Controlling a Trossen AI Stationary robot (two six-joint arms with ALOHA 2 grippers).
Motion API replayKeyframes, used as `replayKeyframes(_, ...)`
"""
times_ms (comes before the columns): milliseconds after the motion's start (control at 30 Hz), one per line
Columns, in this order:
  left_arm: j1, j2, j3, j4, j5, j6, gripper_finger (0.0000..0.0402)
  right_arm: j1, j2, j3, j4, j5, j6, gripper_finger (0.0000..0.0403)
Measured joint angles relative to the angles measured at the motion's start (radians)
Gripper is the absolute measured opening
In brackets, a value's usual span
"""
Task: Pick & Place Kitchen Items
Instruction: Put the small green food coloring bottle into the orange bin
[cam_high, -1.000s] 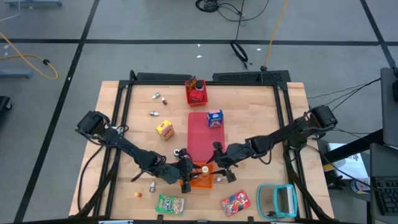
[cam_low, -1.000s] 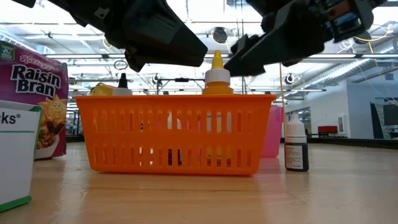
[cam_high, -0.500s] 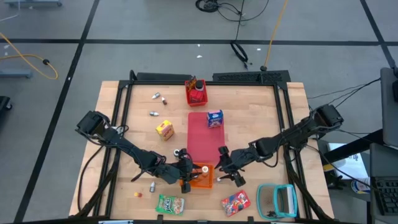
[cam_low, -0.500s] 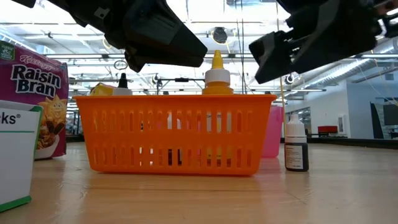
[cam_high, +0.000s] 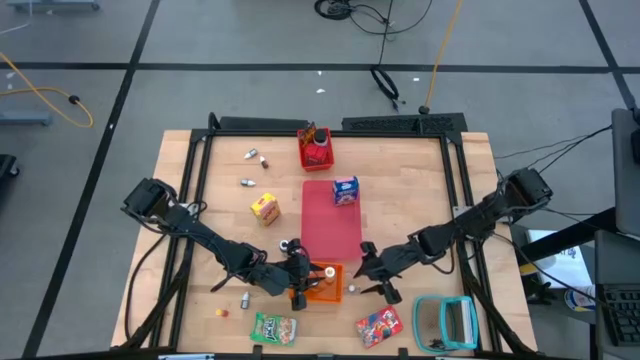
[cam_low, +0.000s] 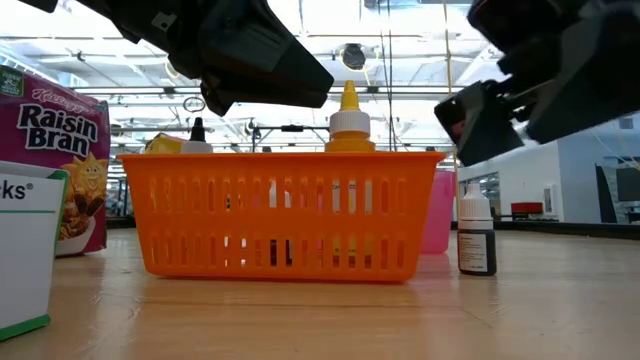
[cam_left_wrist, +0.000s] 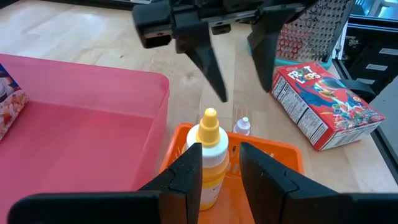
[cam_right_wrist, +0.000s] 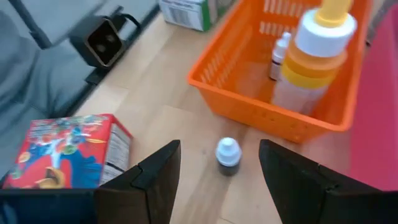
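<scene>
A: Item one, largest first: the pale wooden tabletop (cam_high: 420, 200), carrying a walled pink bin (cam_high: 330, 215) down its middle. What is sitting at the pink bin's near end?

B: An orange slatted plastic basket (cam_low: 280, 215), already holding a yellow squeeze bottle with a white collar and pointed yellow cap (cam_left_wrist: 209, 146) and a tiny white-capped bottle beside it. A red bin (cam_high: 316, 150) is standing at the far end.

A: Cartons and packets?

B: A purple raisin-bran carton (cam_low: 55, 160) is standing just beside the basket, a red fruit-ring cereal carton (cam_right_wrist: 71, 149) is lying near the front edge, a green snack packet (cam_high: 273, 327) is lying left of it, and a yellow carton (cam_high: 264, 208) and a blue carton (cam_high: 345, 190) are waiting farther back.

A: The arms?

B: The left end effector (cam_left_wrist: 217, 168) is hanging over the basket, its fingers standing narrowly apart on either side of the squeeze bottle; whether they are pressing it I cannot tell. The right end effector (cam_right_wrist: 217, 165) is poised just beside the basket, fingers spread and empty.

A: Smallest entry?

B: A small dark dropper bottle with a white cap (cam_right_wrist: 227, 155), standing upright on the tabletop just outside the basket wall, between the right fingers as its wrist camera sees it.

A: Step in hand, then?

B: By my reading, the right arm is lining up to pick that dropper bottle. The next move is calling for a straight descent, a gentle centred squeeze on the narrow body so it is not tipping, then a lift over the rim into the basket.
</scene>
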Motion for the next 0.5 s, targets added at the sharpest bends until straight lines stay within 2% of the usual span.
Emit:
replayKeyframes(200, 0.000, 0.000, 0.000, 0.000, 0.000, -0.002, 0.0108, 0.018, 0.004, -0.028, 0.055, 0.073, 0.013, 0.0210)
replayKeyframes(500, 0.000, 0.000, 0.000, 0.000, 0.000, -0.001, 0.0108, 0.018, 0.074, -0.028, 0.096, 0.073, 0.040, 0.0210)
